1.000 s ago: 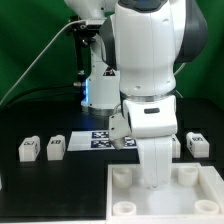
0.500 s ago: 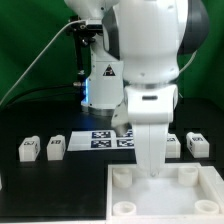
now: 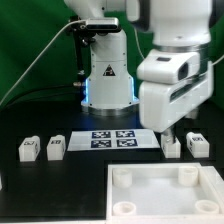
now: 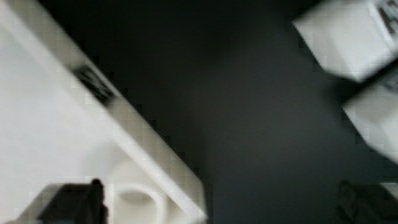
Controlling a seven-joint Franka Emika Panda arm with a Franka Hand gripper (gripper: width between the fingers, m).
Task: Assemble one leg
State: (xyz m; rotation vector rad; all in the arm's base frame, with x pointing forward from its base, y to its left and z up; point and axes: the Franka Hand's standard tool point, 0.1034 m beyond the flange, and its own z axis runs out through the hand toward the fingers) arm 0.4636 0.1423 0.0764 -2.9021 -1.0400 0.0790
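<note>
Exterior view: the hand (image 3: 170, 130) hangs over a leg (image 3: 171, 146) that stands on the black bench (image 3: 60, 180) at 3 o'clock of the marker board (image 3: 105, 139), with another leg (image 3: 197, 143) just beside it. Wrist view: the fingers (image 4: 71, 200) are spread wide, holding nothing.

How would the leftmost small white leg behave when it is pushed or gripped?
The leftmost leg looks like a rigid block, so probably it will not bend. Squat with a flat base, it would likely slide rather than tip. Its smooth white faces may be slightly slippery.
</note>
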